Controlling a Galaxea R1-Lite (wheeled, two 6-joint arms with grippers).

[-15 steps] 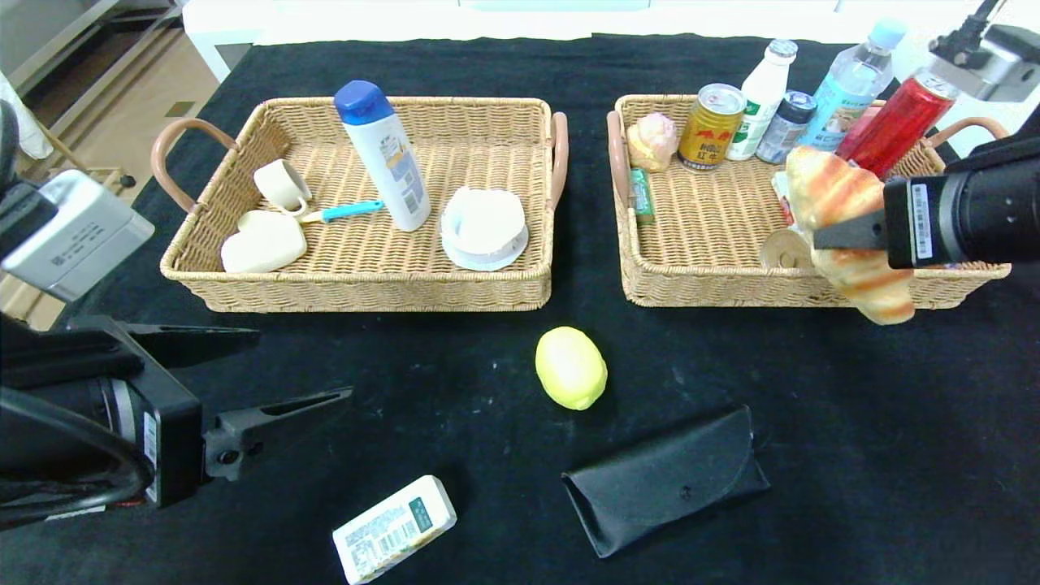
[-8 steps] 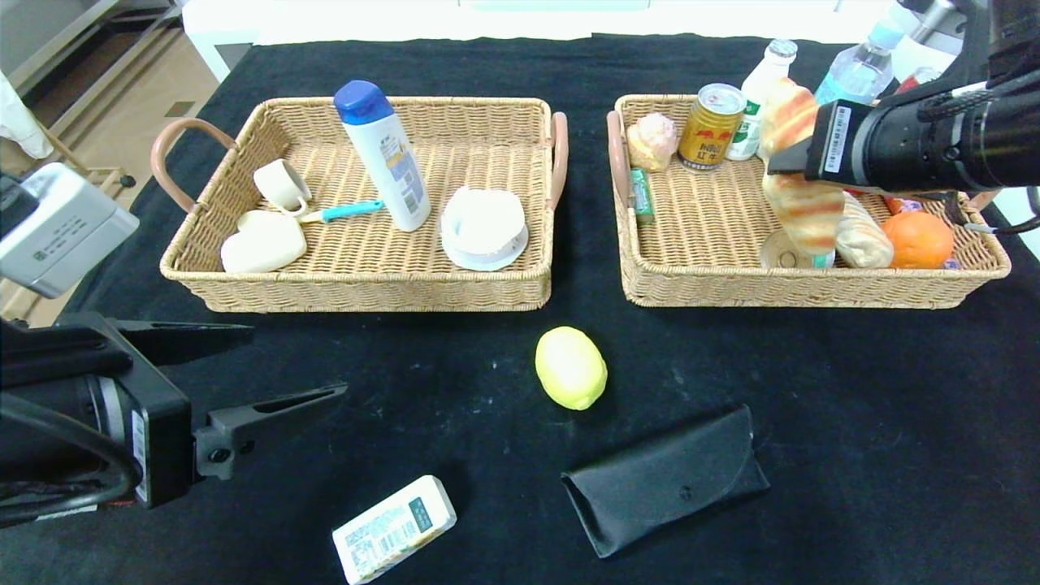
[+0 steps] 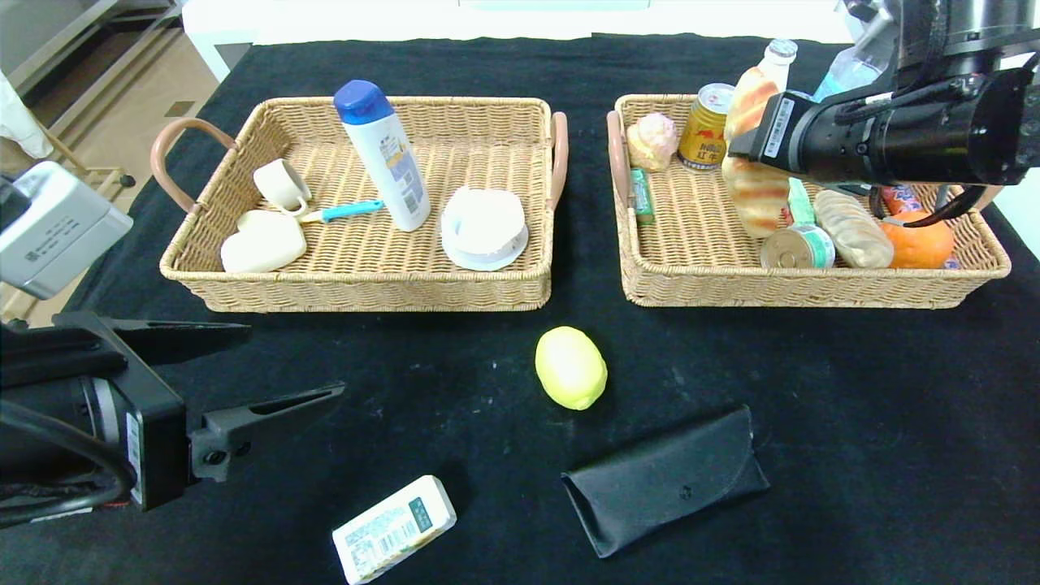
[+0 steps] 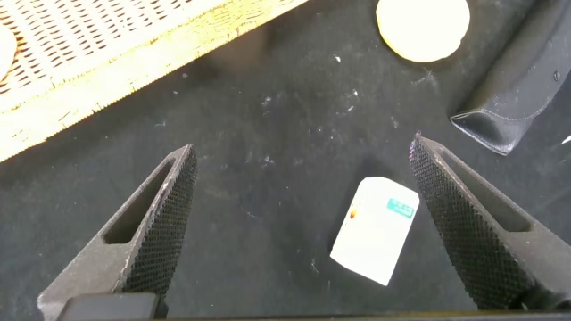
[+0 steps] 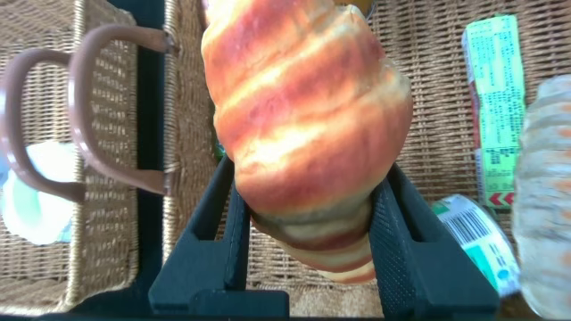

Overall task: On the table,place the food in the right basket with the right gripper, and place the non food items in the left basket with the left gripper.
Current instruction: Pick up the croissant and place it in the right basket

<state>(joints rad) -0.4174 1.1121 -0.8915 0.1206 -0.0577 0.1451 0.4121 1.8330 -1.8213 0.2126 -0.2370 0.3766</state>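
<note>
We see the right gripper clamped on the croissant, holding it above the right basket near the can and the bottles at its far side. The left gripper hangs with its fingers spread wide and empty over the table, just above the white carton. The lemon and black glasses case lie on the cloth in front of the baskets, and the shampoo bottle stands in the left basket.

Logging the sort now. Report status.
Right gripper shut on croissant, above right basket. Left gripper open, over carton. Nothing in the way.
</note>
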